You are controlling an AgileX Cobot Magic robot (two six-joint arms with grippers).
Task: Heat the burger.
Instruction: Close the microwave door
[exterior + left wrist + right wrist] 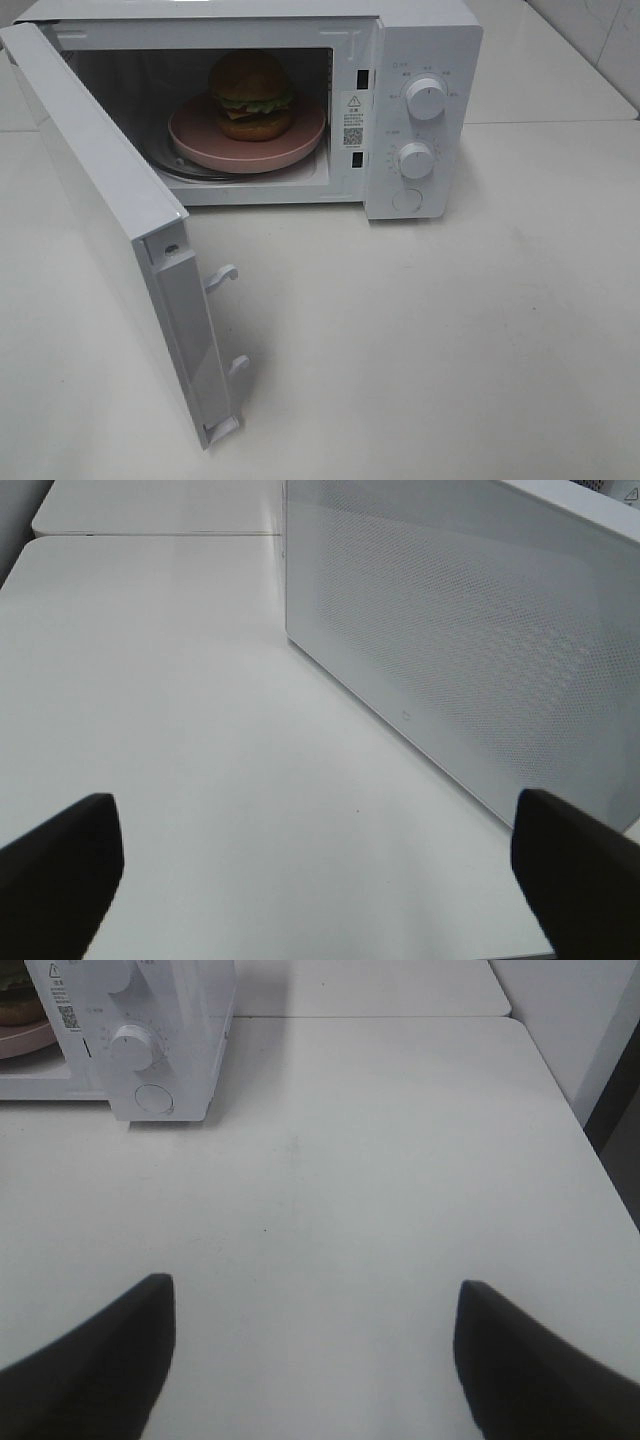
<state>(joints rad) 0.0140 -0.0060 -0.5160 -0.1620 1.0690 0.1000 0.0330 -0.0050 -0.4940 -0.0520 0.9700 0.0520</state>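
Burger (250, 95) sat inside microwave (425, 45); door (95, 175) edge jutted over table (450, 330). Left gripper (315, 815), right gripper (315, 1295) spread wide (holding nothing).

Smooth white plastic microwave (425, 50), faintly glossy table (450, 330), burger (250, 95) with slightly shiny bun

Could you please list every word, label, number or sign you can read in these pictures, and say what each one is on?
Warning sticker on the microwave front: a triangle sign shows; its text is too small to read.
QR code below it: no legible characters.
Print around the upper knob and lower knob: too blurred to read.
No text can be quoted anywhere.
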